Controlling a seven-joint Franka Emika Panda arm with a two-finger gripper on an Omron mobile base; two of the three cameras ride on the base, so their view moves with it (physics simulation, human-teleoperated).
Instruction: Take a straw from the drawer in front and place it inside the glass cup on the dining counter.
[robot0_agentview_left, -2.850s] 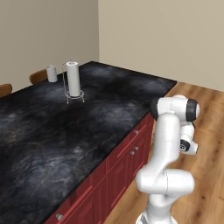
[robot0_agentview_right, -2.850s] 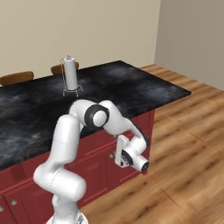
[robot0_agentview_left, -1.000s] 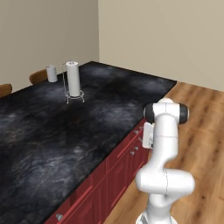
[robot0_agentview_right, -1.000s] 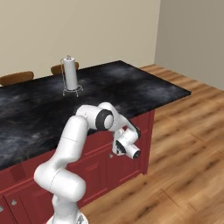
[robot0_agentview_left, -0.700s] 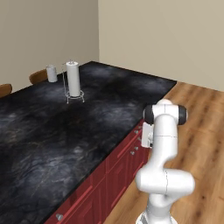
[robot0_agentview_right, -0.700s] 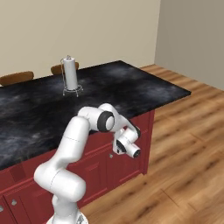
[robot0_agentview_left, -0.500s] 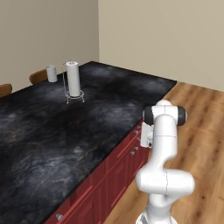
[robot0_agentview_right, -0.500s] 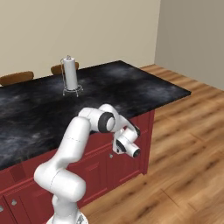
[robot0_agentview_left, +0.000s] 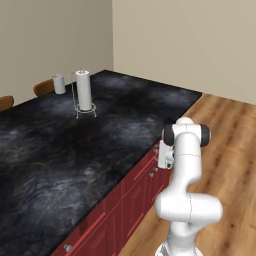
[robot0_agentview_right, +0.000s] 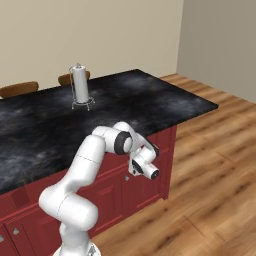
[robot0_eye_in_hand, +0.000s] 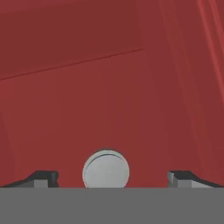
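Two dark fingertips (robot0_eye_in_hand: 43, 177) stand wide apart at the bottom of the hand view, with a round silver knob (robot0_eye_in_hand: 106, 169) centred between them against the dark red drawer (robot0_eye_in_hand: 87, 109) front; the gripper (robot0_eye_in_hand: 112, 178) is open and holds nothing. From the right base view the hand (robot0_agentview_right: 142, 162) sits low against the front of the dining counter (robot0_agentview_right: 165, 102), just under the edge of its black stone top. The step in hand looks like taking hold of the knob to pull the drawer out. To do it well, keep the knob centred, ease forward until the fingers reach past its head, close firmly, then draw straight back along the drawer's own line so the grip does not slip off. The straw is presumably inside the shut drawer. The glass cup (robot0_agentview_left: 59, 84) stands near the far edge of the counter top, close beside the paper-towel roll (robot0_agentview_left: 83, 90).
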